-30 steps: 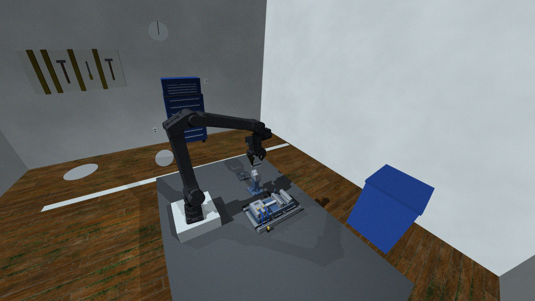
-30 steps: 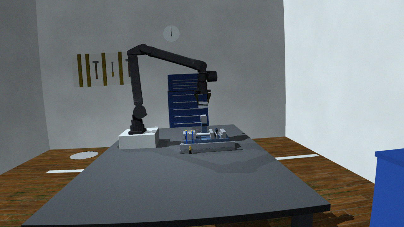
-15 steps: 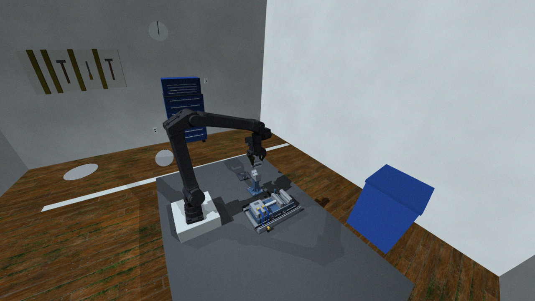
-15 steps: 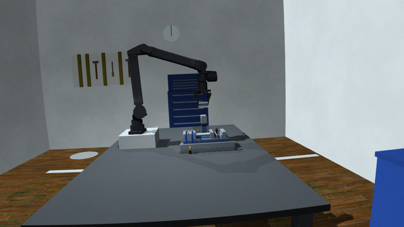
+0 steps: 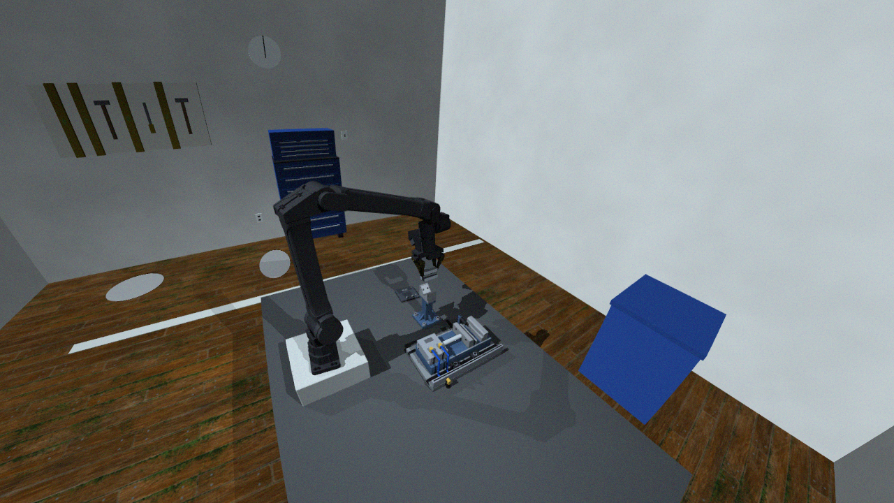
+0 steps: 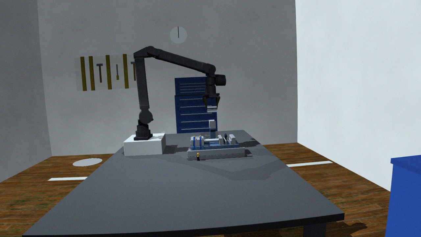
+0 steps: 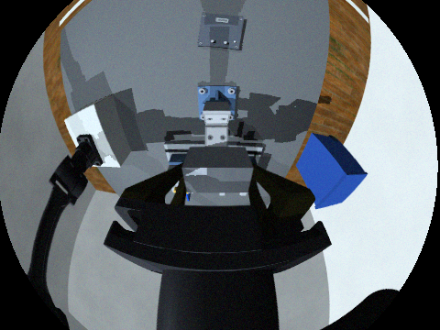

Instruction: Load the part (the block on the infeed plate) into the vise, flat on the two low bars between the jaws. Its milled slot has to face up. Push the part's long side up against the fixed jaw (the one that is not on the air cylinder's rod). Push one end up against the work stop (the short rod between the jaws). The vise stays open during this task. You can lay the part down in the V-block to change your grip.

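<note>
The gripper (image 5: pixel 429 272) (image 6: pixel 211 107) (image 7: pixel 217 166) is pinching the slotted block (image 5: pixel 429 273) (image 6: pixel 211 109) (image 7: pixel 217 176) aloft; lowering off-center could knock the V-block stand (image 5: pixel 427 309) (image 6: pixel 212 132) (image 7: pixel 216 133).

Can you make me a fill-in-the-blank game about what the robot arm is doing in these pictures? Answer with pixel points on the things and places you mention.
1. The tool (image 5: pixel 429 272) (image 6: pixel 211 108) (image 7: pixel 217 166) is holding a gray ____.
2. The robot arm (image 5: pixel 378 201) (image 6: pixel 182 62) is bolted on top of a ____ box.
3. The tall drawer cabinet (image 5: pixel 304 144) (image 6: pixel 189 85) by the back wall is colored ____.
4. The round clock (image 5: pixel 264 52) (image 6: pixel 178 34) hangs on the ____.

Missing words: block; white; blue; wall
</note>
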You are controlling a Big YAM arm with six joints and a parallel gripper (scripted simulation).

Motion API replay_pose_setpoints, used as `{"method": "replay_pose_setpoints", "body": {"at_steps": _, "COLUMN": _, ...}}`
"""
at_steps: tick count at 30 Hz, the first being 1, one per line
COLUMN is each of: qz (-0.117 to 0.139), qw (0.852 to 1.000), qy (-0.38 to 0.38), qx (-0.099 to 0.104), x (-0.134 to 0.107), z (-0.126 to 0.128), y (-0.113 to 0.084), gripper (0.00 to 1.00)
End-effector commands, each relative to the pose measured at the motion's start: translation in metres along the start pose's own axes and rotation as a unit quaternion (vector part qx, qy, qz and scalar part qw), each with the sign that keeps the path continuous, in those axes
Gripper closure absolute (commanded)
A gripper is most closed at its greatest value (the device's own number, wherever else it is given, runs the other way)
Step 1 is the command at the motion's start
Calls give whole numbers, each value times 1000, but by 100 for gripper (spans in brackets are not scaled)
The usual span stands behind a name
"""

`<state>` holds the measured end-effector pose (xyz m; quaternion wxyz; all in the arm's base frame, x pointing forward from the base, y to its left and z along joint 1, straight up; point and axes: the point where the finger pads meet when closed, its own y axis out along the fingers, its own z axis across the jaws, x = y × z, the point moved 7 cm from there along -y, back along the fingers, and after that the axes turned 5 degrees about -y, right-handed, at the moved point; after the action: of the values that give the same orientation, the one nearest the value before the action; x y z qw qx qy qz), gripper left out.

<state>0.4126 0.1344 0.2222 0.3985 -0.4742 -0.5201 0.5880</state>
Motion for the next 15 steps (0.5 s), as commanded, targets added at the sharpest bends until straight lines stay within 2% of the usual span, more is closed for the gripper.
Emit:
{"method": "replay_pose_setpoints", "body": {"at_steps": 1, "qz": 8, "qw": 1000, "qy": 4, "qx": -15, "x": 9, "z": -15, "y": -17, "gripper": 100}}
{"method": "replay_pose_setpoints", "body": {"at_steps": 4, "qz": 22, "qw": 1000, "qy": 4, "qx": -14, "x": 11, "z": -15, "y": -17, "gripper": 100}}
{"method": "replay_pose_setpoints", "body": {"at_steps": 6, "qz": 22, "qw": 1000, "qy": 4, "qx": -14, "x": 11, "z": -15, "y": -17, "gripper": 100}}
{"method": "replay_pose_setpoints", "body": {"at_steps": 15, "qz": 70, "qw": 998, "qy": 4, "qx": -10, "x": 19, "z": -15, "y": -16, "gripper": 100}}
